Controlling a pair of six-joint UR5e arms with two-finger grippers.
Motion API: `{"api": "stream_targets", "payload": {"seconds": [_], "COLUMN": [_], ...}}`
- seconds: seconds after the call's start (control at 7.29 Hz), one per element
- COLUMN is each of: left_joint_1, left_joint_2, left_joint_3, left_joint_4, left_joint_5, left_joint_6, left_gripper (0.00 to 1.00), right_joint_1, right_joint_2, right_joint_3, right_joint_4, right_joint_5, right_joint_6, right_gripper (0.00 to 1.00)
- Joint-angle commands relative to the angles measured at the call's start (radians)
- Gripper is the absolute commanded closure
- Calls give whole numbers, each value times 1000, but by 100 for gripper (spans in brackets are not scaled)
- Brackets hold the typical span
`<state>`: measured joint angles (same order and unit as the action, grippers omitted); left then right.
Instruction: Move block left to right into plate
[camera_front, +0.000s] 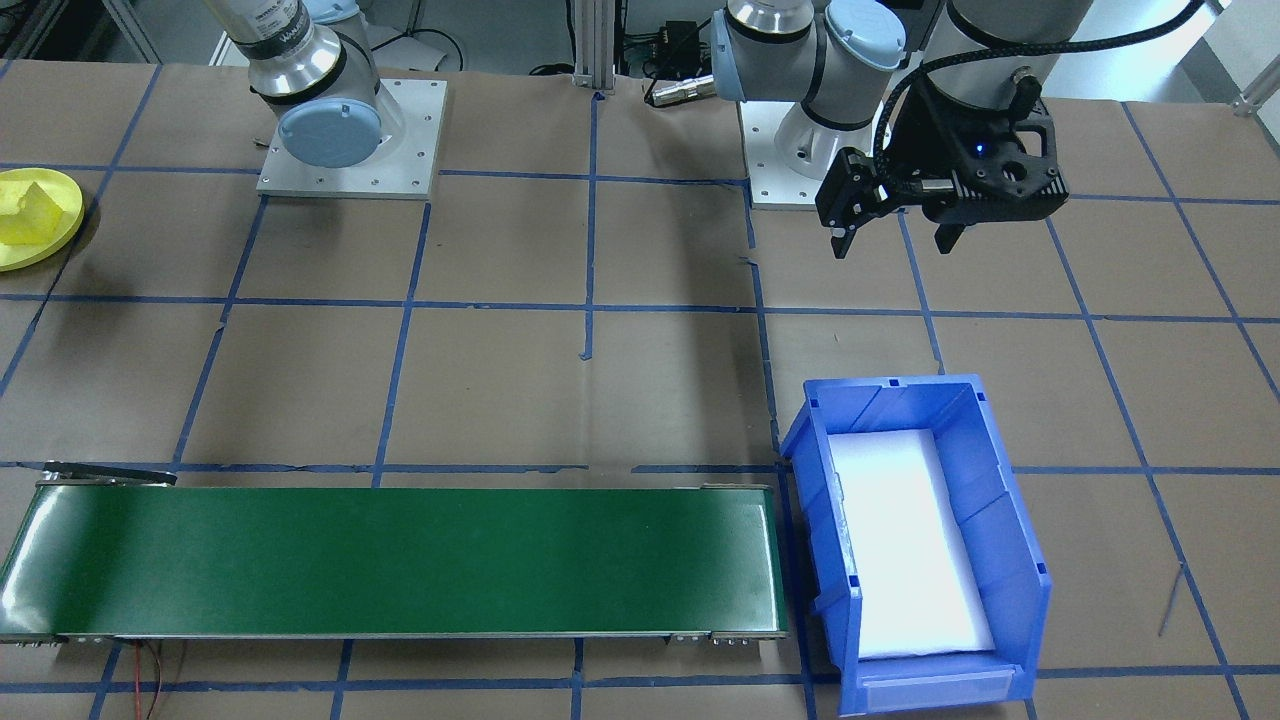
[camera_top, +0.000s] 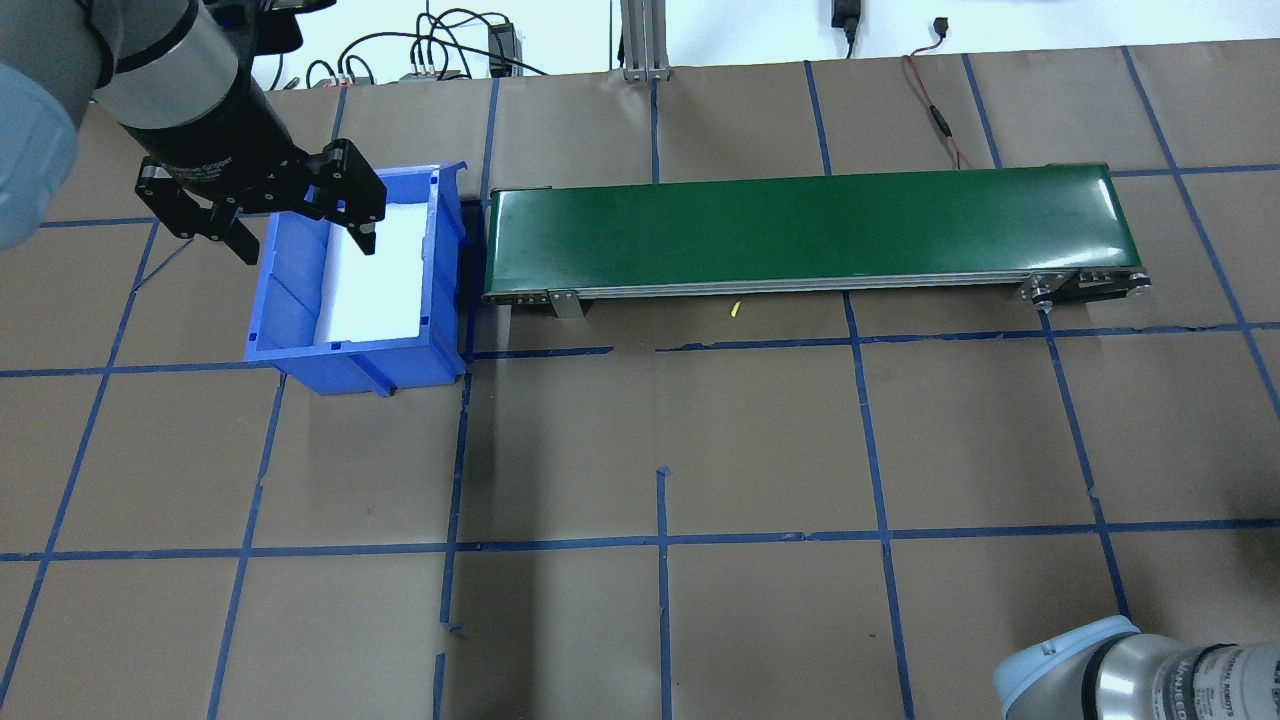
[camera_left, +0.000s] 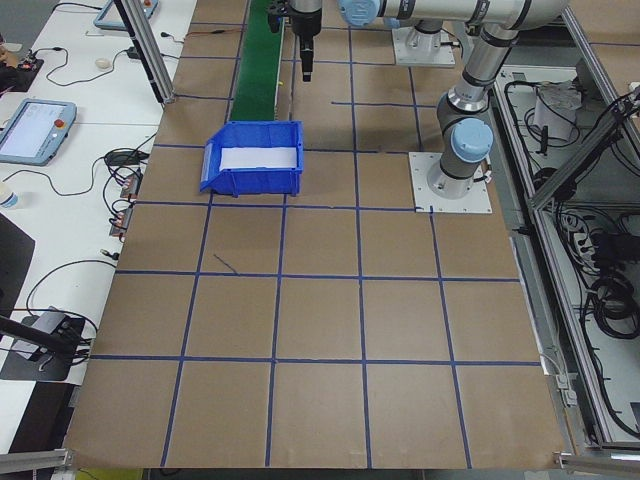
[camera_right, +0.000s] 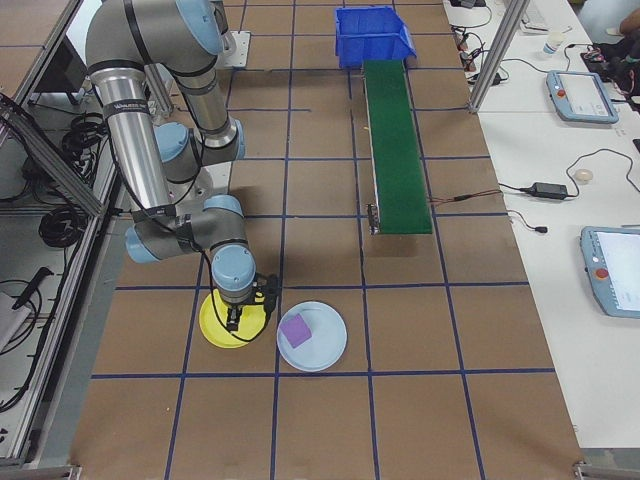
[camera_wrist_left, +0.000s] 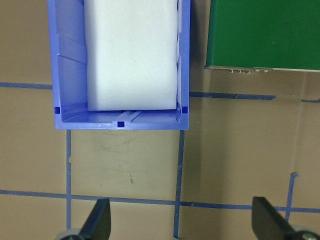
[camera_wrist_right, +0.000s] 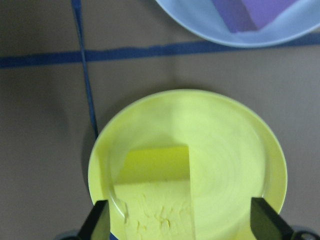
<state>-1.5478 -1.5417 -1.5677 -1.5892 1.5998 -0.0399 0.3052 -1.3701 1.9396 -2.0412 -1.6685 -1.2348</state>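
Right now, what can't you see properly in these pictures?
- Yellow plate: cut off by the front view's left edge; in the right view the right gripper hangs over it.
- Yellow block: the bottom edge of the right wrist view cuts it.
- Light blue plate with the purple block: only a slice in the right wrist view.
- Bin: the left gripper covers a corner in the overhead view.

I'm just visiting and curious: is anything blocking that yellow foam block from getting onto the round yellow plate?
Nothing visible is in the way. The yellow foam block already lies on the round yellow plate, and the right gripper is above it with its fingers apart.
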Motion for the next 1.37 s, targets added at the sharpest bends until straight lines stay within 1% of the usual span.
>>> {"api": "stream_targets", "payload": {"seconds": [0.0, 0.14, 0.27, 0.41, 0.55, 0.69, 0.82, 0.96, 1.1, 1.24], "left_joint_1": [0, -2, 0, 0, 0, 0, 0, 0, -2, 0], "left_joint_2": [0, 0, 2, 0, 0, 0, 2, 0, 2, 2], "left_joint_3": [0, 0, 0, 0, 2, 2, 0, 0, 0, 0], "left_joint_4": [0, 0, 0, 0, 0, 0, 0, 0, 0, 0], "left_joint_5": [-1, -1, -1, 0, -1, -1, -1, -1, -1, -1], "left_joint_6": [0, 0, 0, 0, 0, 0, 0, 0, 0, 0], "left_gripper": [0, 0, 0, 0, 0, 0, 0, 0, 0, 0], "right_joint_1": [233, 326, 430, 540, 660, 798, 940, 1079, 1191, 1242], "right_joint_2": [-43, -47, -56, -99, -172, -220, -230, -219, -221, -210], "right_joint_3": [-60, -98, -123, -137, -163, -200, -273, -357, -429, -432], "right_joint_4": [1, 3, 62, 73, 103, 155, 220, 286, 358, 365], "right_joint_5": [144, 154, 153, 148, 150, 150, 151, 168, 167, 176], "right_joint_6": [9, 55, 168, 266, 326, 480, 615, 712, 839, 980], "right_gripper": [0, 0, 0, 1, 3, 3, 3, 6, 4, 1]}}
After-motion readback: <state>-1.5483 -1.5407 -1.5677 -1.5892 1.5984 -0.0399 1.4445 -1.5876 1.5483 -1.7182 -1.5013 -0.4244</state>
